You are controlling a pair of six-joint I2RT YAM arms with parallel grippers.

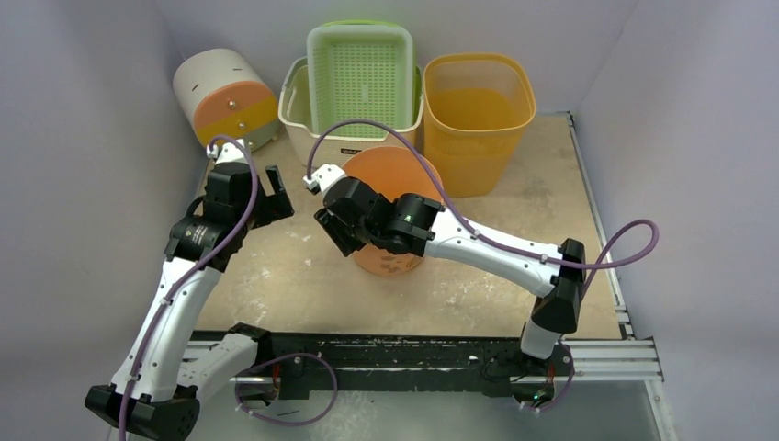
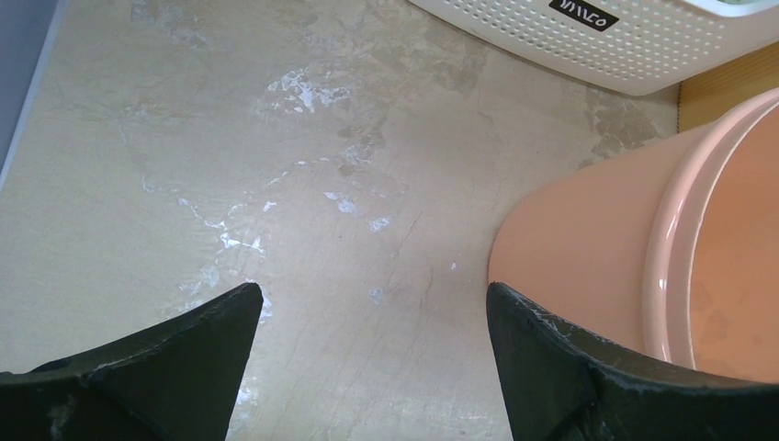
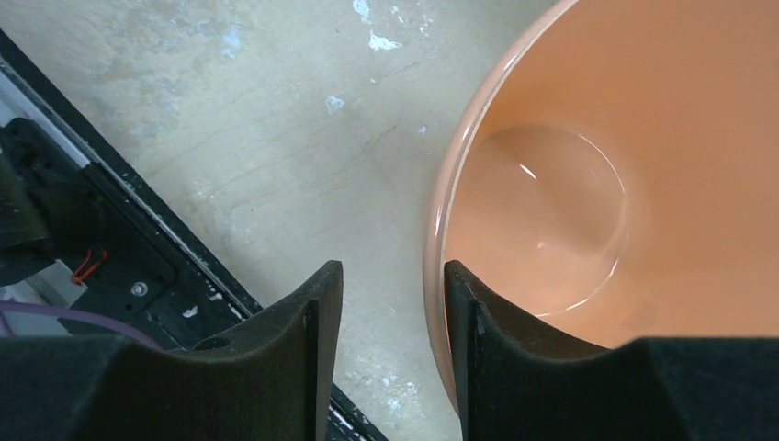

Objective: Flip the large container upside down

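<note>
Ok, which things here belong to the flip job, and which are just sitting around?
In the job: peach bucket; right gripper, closing on its rim; left gripper, open beside it.
Lying about: yellow bin; white basket; green tray atop it; white drum on its side.

The large container (image 1: pixel 395 173) stands mouth-up at the middle of the desk (image 1: pixel 517 209). At its 12 o'clock, just behind it, a tub (image 1: pixel 301 115) stands at the desk's far edge with a slotted basket (image 1: pixel 358 73) in it. A square bin (image 1: pixel 478 115) stands just beside the tub, at the container's 1 o'clock. A drum (image 1: pixel 225 96) lies on its side at 10 o'clock. The left gripper (image 1: pixel 273 191) hangs at the container's 9 o'clock, apart from it, and the right gripper (image 1: pixel 333 225) is at its rim at 8 o'clock.
</note>
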